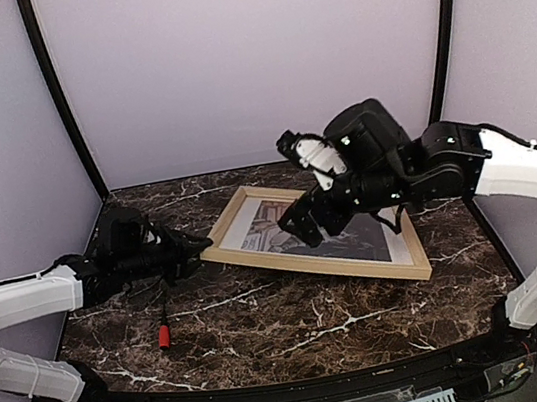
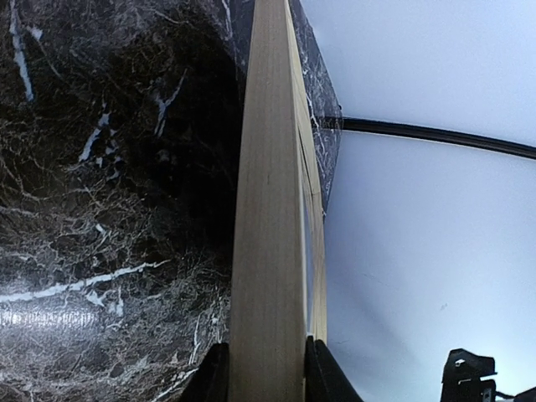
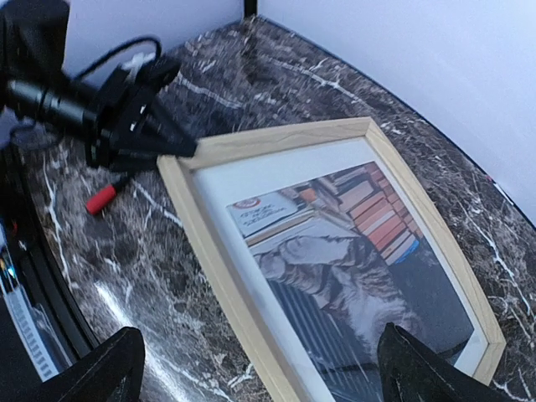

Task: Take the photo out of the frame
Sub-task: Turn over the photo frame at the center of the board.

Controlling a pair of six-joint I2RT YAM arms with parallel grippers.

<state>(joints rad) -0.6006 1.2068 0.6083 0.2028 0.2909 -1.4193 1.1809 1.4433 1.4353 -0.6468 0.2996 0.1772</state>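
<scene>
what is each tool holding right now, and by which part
Left tool grips the frame by its left corner moulding; right tool is open, holding nothing.

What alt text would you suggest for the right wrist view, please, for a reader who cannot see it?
A light wood frame holding the photo of a grey cat beside stacked books is held tilted over a dark marble table. The left pincer grips its left corner, and the right pincer hangs open above it.
</scene>
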